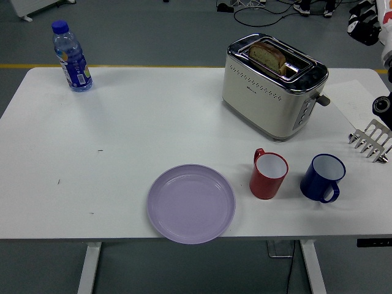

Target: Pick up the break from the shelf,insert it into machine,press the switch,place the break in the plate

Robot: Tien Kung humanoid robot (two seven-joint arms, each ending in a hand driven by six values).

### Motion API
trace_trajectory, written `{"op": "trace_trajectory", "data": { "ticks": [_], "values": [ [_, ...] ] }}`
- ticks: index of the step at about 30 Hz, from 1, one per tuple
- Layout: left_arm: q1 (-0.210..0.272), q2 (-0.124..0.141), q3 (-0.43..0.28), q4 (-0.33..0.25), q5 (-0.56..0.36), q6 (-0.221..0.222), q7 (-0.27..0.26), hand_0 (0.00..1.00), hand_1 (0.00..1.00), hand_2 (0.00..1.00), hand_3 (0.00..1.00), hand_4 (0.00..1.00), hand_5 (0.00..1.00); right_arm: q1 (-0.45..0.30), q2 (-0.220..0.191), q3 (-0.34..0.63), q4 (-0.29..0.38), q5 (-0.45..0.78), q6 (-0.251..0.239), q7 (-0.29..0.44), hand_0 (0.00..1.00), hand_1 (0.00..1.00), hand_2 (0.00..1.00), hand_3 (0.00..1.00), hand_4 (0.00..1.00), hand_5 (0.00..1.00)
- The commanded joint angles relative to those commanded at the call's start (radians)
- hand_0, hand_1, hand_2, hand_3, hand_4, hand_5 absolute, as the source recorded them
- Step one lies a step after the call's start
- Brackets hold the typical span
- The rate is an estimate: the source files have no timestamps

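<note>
bread (267, 54) upright in toaster (272, 86) slot, plate (191, 203) nr front edge, right hand (383, 79) at rt edge, fingers unclear

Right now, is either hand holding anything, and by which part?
Nothing visibly held. The bread sits in the toaster slot, untouched; only part of the right arm shows at the right edge.

White table (122, 135), carrying a water bottle (71, 56) at the far left corner, a toaster (272, 86) far right, a purple plate (191, 203) near the front edge, red mug (268, 174) just beside blue mug (323, 177), a metal rack (370, 139) at the right edge.
</note>
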Motion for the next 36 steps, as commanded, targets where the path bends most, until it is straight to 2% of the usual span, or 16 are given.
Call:
{"op": "trace_trajectory", "data": {
  "ticks": [11, 16, 21, 36],
  "values": [
    [-0.006, -0.005, 0.0, 0.0, -0.005, 0.003, -0.003, 0.624, 0.447, 0.453, 0.51, 0.258, 0.821, -0.146, -0.061, 0.02, 0.062, -0.006, 0.047, -0.024, 0.254, 0.275, 0.38, 0.66, 0.354, 0.002],
    [-0.008, -0.006, 0.001, 0.0, -0.003, 0.002, -0.003, 0.624, 0.447, 0.456, 0.511, 0.258, 0.821, -0.179, -0.068, -0.002, 0.07, -0.012, 0.068, -0.034, 0.237, 0.271, 0.372, 0.651, 0.336, 0.002],
    [-0.009, -0.006, 0.0, 0.0, -0.002, 0.002, -0.002, 0.623, 0.448, 0.456, 0.51, 0.257, 0.82, -0.194, -0.062, -0.035, 0.075, -0.019, 0.082, -0.038, 0.233, 0.263, 0.366, 0.636, 0.34, 0.002],
    [-0.01, -0.006, 0.002, 0.0, -0.007, 0.001, -0.002, 0.624, 0.447, 0.456, 0.51, 0.256, 0.82, -0.191, -0.016, -0.084, 0.014, -0.027, 0.092, -0.041, 0.228, 0.258, 0.361, 0.63, 0.344, 0.002]
  ]
}}
